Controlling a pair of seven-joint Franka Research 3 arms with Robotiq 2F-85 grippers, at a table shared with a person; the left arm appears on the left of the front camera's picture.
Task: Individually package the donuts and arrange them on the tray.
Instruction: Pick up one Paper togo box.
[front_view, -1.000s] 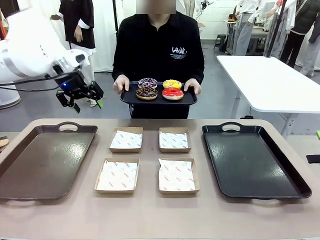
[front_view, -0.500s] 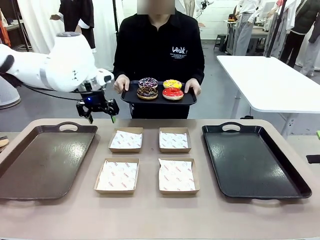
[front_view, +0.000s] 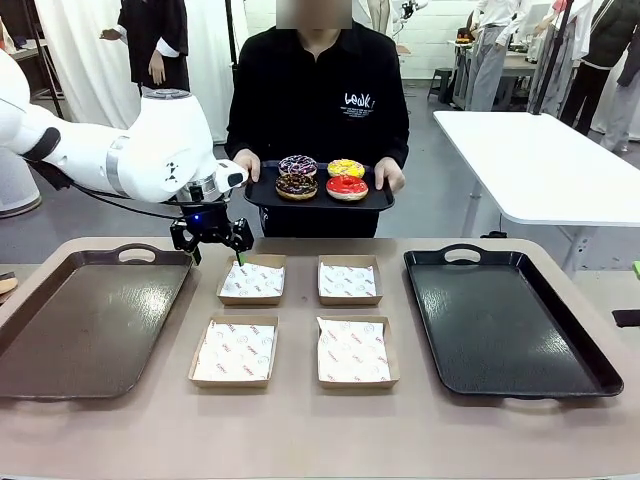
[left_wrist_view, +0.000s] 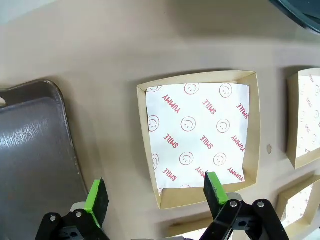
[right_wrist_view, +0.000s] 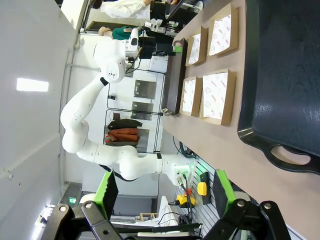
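Across the table a person holds a small black serving tray (front_view: 262, 196) carrying the donuts: purple-black with sprinkles (front_view: 297, 165), yellow (front_view: 345, 168), dark chocolate (front_view: 296, 186) and glossy red (front_view: 346, 187). My left gripper (front_view: 212, 243) hangs open, jaws wide and empty, just above the far-left cardboard box (front_view: 252, 281). In the left wrist view that paper-lined box (left_wrist_view: 200, 135) lies below my left gripper (left_wrist_view: 156, 195), whose green fingertips (left_wrist_view: 97, 199) straddle its left edge. My right gripper (right_wrist_view: 165, 192) is open and empty, off the table's side beside the black tray (right_wrist_view: 285, 75).
Several paper-lined boxes sit in the table's middle, such as the near-right box (front_view: 356, 351). A large brown tray (front_view: 90, 320) lies at the left and a large black tray (front_view: 505, 320) at the right. A white table (front_view: 540, 160) stands behind.
My left arm has swung right and down, from beyond the brown tray's far edge to over the far-left box. Its jaws stayed open. The person's tray has barely moved.
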